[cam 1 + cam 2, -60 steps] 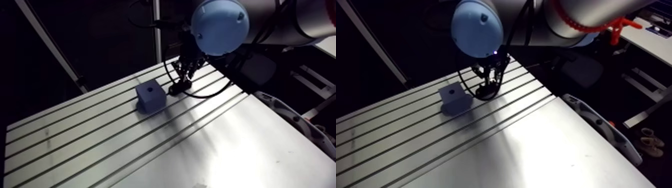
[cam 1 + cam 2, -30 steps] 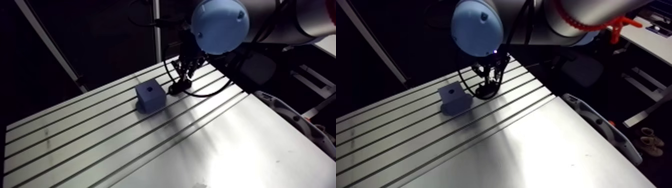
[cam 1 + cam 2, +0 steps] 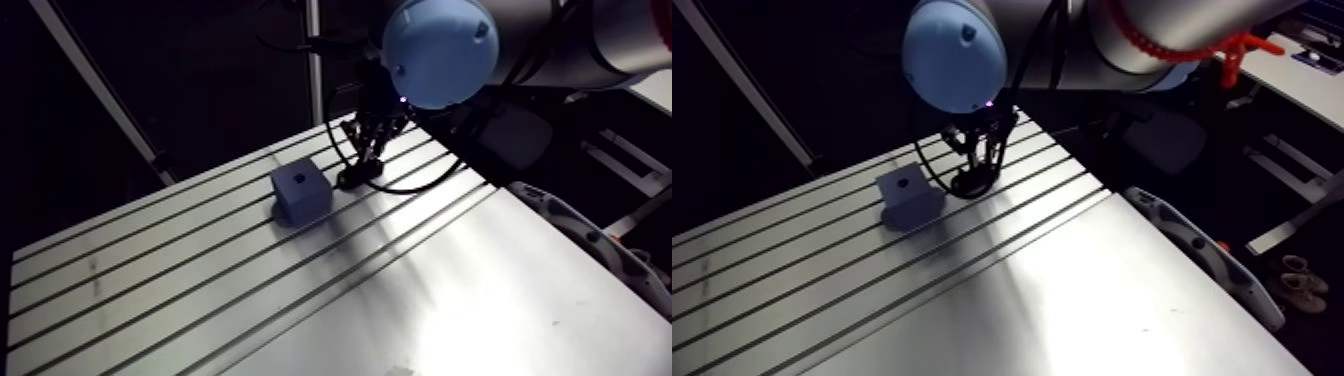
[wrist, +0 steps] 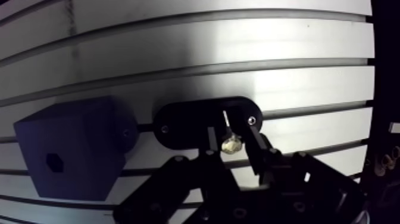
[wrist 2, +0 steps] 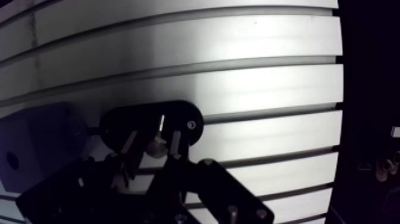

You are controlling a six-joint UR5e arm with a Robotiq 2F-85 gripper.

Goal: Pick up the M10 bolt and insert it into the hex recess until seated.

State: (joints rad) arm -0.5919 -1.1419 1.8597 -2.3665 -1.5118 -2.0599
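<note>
The table (image 4: 238,42) is slotted aluminium, its grooves running across under everything; on it sits a blue block (image 4: 71,149), with a black oval holder (image 4: 184,122) just beside it.

The gripper (image 4: 232,140) hangs low over the holder, spread, one finger on each side of the bolt (image 4: 231,144); slim dark gaps seem to show on both sides, so I judge it is not yet pinching. The bolt stands in the holder, pale and small, between the fingers (image 4: 257,149). The hex recess (image 4: 54,162) is on the block face turned toward the wrist camera, well apart from the bolt.

The step in hand looks like the grasp. To do it well, centre the bolt between the pads before closing, so it is not tipped sideways in the holder; close squarely on it, then lift straight up until it clears the holder; only then carry it to the block, since a skewed grip would make lining up with the recess harder.

No brand, label or writing can be read on anything here.
</note>
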